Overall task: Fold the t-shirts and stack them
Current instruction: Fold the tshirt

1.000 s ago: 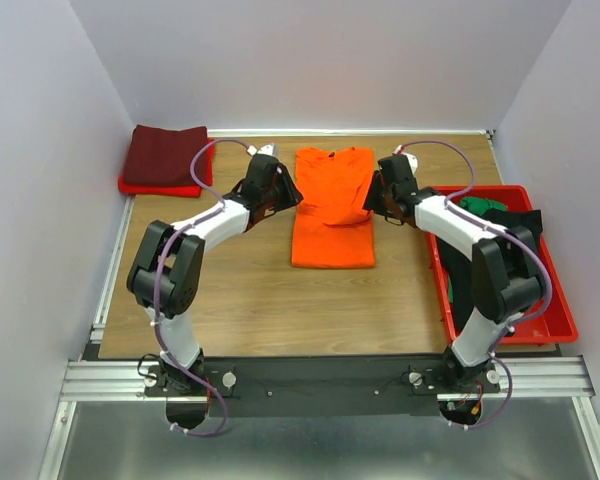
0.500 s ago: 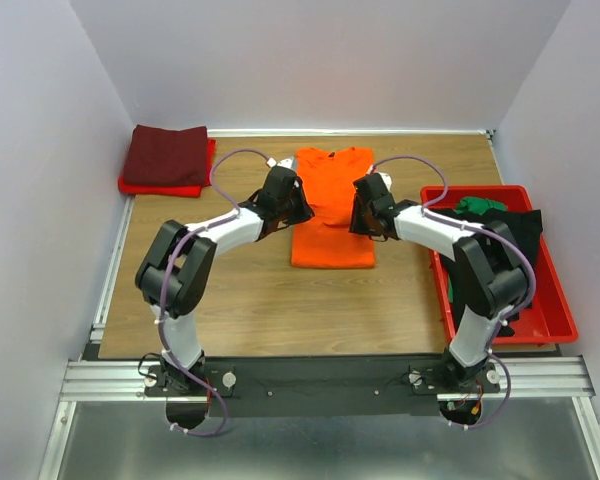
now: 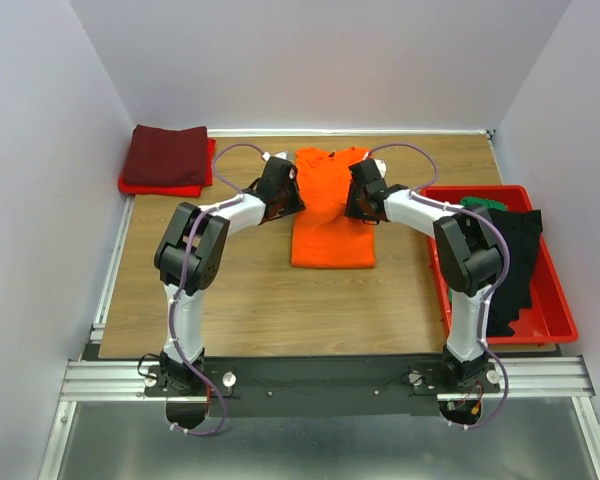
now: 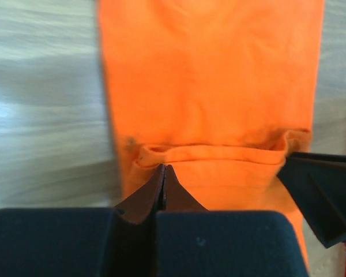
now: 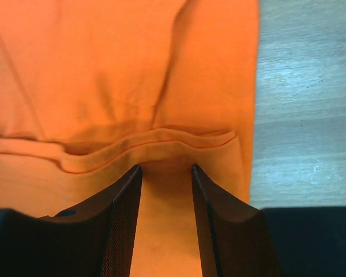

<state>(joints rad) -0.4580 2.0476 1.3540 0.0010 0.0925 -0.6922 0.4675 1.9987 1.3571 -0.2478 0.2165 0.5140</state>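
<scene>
The bright orange t-shirt (image 3: 332, 225) lies flat at the table's middle, its sleeves folded in and a cross fold ridge partway down. It fills the left wrist view (image 4: 213, 81) and the right wrist view (image 5: 104, 63). My left gripper (image 3: 289, 203) is at the shirt's left edge. Its jaws are shut, its tips (image 4: 164, 168) touch the fold ridge, and no cloth shows between them. My right gripper (image 3: 357, 205) is on the shirt's right side, open, its tips (image 5: 165, 168) resting on the cloth just short of the ridge.
A folded dark maroon shirt (image 3: 166, 153) lies on a red one (image 3: 155, 187) at the back left. A red plastic tray (image 3: 558, 322) at the right holds a black shirt (image 3: 512, 262) and a green one (image 3: 474, 205). The right gripper's finger (image 4: 323, 193) shows in the left wrist view.
Both grippers have moved down onto the orange shirt at its left and right edges. The arms' elbows have swung closer to the middle.
</scene>
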